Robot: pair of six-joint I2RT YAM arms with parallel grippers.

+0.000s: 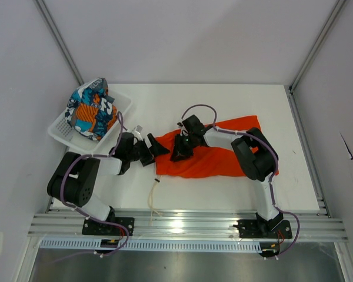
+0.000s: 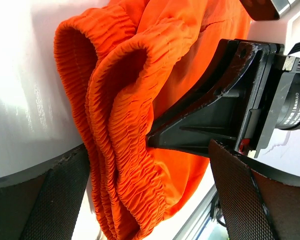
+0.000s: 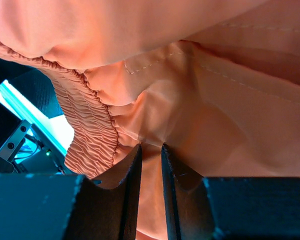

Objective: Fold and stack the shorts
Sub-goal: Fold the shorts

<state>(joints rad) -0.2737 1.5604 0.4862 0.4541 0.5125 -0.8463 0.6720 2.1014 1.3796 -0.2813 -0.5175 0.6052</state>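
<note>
The orange shorts (image 1: 215, 154) lie flat on the white table, with the waistband at their left end. My left gripper (image 1: 153, 151) is open at that end, and in the left wrist view the ruched waistband (image 2: 125, 125) hangs between its wide-apart fingers (image 2: 45, 200). My right gripper (image 1: 179, 151) presses down on the shorts just right of the waistband. It is slightly open over the orange fabric (image 3: 151, 150). The white drawstring (image 1: 153, 197) trails toward the front edge. The patterned shorts (image 1: 91, 108) lie bunched in the basket.
A white mesh basket (image 1: 120, 117) stands at the back left of the table. The right gripper's black finger (image 2: 205, 127) is close in front of my left gripper. The aluminium rail (image 1: 188, 223) runs along the near edge.
</note>
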